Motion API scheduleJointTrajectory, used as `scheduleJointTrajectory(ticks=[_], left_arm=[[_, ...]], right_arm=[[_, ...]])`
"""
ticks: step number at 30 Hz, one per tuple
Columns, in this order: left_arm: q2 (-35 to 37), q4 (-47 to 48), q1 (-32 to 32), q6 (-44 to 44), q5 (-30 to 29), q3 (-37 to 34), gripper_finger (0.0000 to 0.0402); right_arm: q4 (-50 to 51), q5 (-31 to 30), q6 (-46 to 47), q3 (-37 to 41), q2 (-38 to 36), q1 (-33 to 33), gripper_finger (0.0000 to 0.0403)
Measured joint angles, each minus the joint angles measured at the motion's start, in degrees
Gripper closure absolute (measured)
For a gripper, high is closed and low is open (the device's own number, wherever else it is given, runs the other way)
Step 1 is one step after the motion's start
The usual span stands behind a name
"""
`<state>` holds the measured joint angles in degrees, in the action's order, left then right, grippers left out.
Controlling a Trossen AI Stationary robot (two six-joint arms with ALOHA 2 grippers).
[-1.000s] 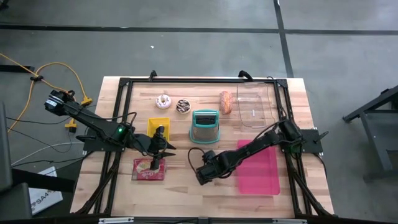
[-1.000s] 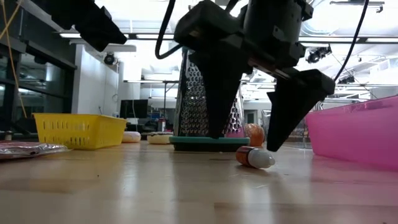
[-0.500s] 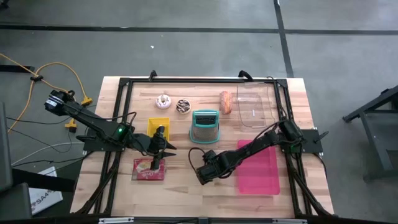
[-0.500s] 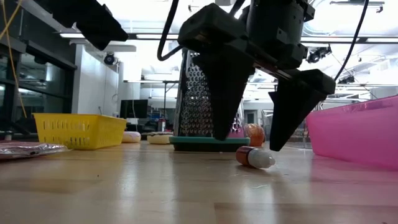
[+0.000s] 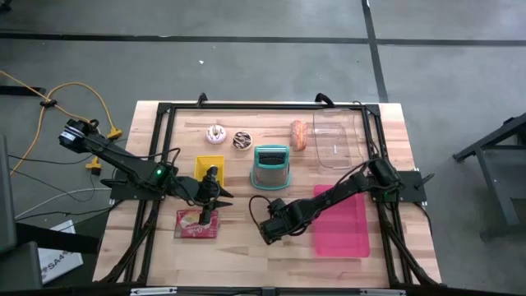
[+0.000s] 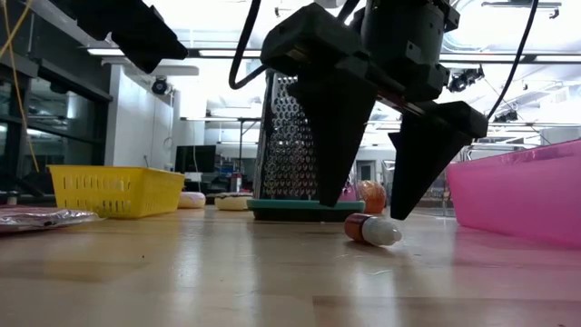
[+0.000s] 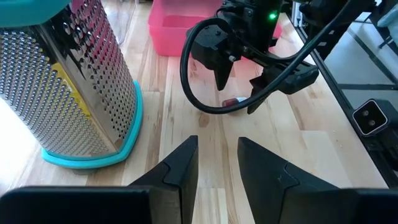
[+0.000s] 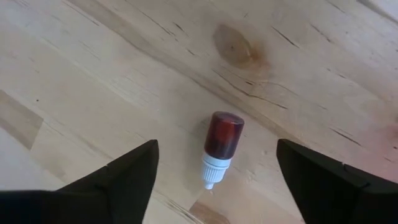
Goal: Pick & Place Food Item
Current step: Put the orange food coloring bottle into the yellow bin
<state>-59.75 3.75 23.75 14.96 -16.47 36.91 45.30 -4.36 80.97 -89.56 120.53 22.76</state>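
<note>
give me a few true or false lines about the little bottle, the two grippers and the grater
1. The small red bottle lies on its side on the bare wood. True.
2. The right gripper is clamped on the bottle. False: its fingers stand apart on either side of it, not touching.
3. The grater stands upright on a teal base. True.
4. The bottle is inside the pink tray. False: it lies on the table beside the tray.
5. The left gripper hovers over the clear container. False: it is beside the yellow basket.

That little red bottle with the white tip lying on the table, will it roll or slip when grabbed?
The red bottle lies on its side and looks round, so a nudge would probably roll it. Its small, tapered white nozzle may slip; the wider red body seems safer. The right end effector straddles it, open.
</note>
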Motion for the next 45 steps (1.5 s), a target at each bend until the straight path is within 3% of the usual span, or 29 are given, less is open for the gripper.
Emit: scheduleJointTrajectory(ticks=[11,20,45], left_arm=[[0.0,0.0,0.0,0.0,0.0,0.0,0.0293],[0.0,-0.2,0.0,0.0,0.0,0.0,0.0293],[0.0,-1.0,0.0,0.0,0.0,0.0,0.0293]], right_arm=[[-0.1,0.0,0.0,0.0,0.0,0.0,0.0149],[-1.9,3.2,0.0,-0.1,2.5,0.0,0.0152],[-1.6,1.5,0.9,-0.1,2.7,0.0,0.0152]])
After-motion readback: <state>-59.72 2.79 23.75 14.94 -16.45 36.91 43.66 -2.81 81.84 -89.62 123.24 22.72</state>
